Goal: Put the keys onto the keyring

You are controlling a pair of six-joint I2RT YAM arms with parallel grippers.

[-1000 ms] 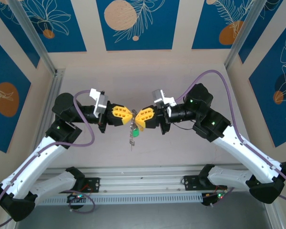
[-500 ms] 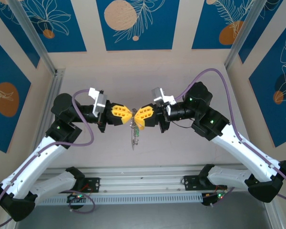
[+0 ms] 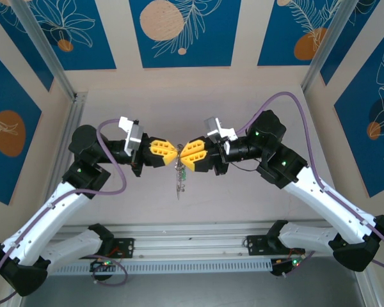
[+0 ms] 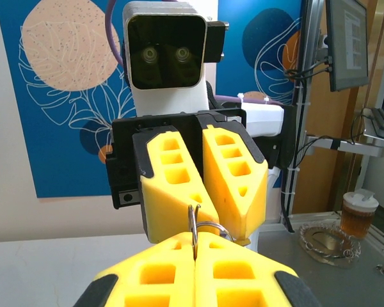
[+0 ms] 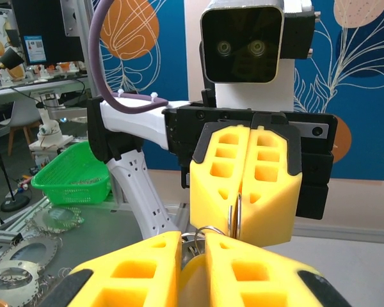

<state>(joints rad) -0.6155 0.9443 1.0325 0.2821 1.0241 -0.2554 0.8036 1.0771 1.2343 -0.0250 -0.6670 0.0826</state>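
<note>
Top: left gripper (image 3: 175, 152) with yellow block fingers meets the right gripper (image 3: 184, 155) tip to tip. Keyring (image 3: 179, 179), a silvery beaded-chain loop with a small green tag (image 3: 184, 169), hangs straight below the left gripper's tips, off the table.

Left wrist: left gripper (image 4: 195, 240) clenched on a thin silver wire loop of the keyring (image 4: 193, 220). Right gripper (image 4: 211, 224) faces it, touching.

Right wrist: right gripper (image 5: 193, 242) has a narrow slit between its fingers, with wire loops of the keyring (image 5: 232, 214) in it. Can't tell if it grips. Left gripper (image 5: 242, 220) opposite, pinched on the wire.
</note>
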